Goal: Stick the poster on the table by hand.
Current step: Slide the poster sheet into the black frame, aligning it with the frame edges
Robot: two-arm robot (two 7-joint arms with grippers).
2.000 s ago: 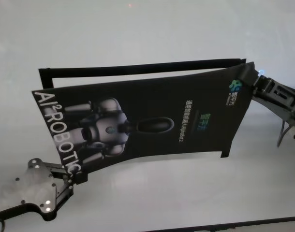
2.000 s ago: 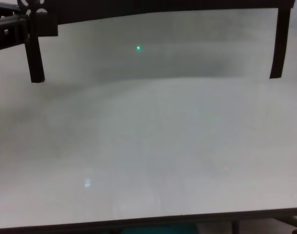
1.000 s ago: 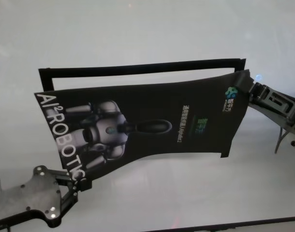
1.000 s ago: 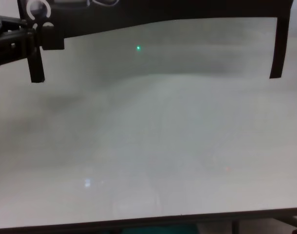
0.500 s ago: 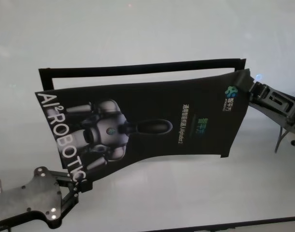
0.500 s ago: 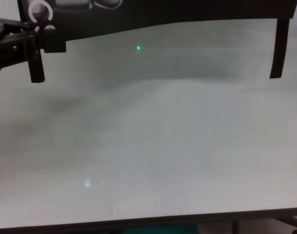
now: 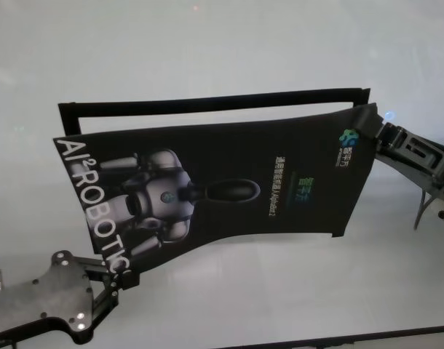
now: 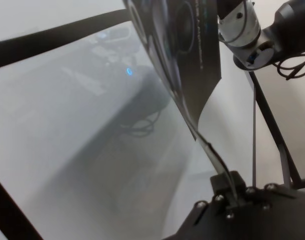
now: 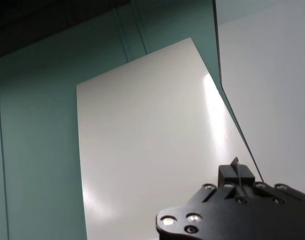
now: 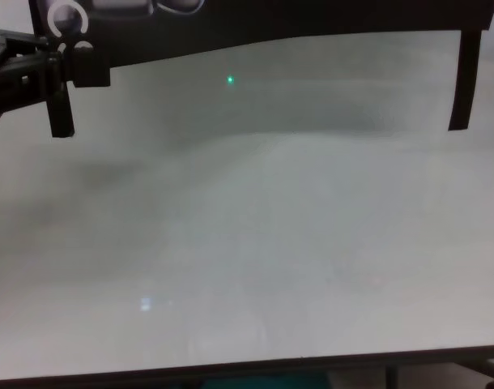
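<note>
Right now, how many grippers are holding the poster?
2. The left gripper pinches the poster at its near corner by the white lettering; the right gripper pinches the far corner beside the small logo. None looks hidden.

The wide, smooth, pale-grey tabletop [image 7: 207,43] fills the head view, with a thin dark edge along its near side. Lying flat on it is a thin black rectangular outline of tape-like strips [image 7: 207,103]; its far side and left corner show. In the chest view the strips' two near ends [image 10: 61,105] rest on the surface.
</note>
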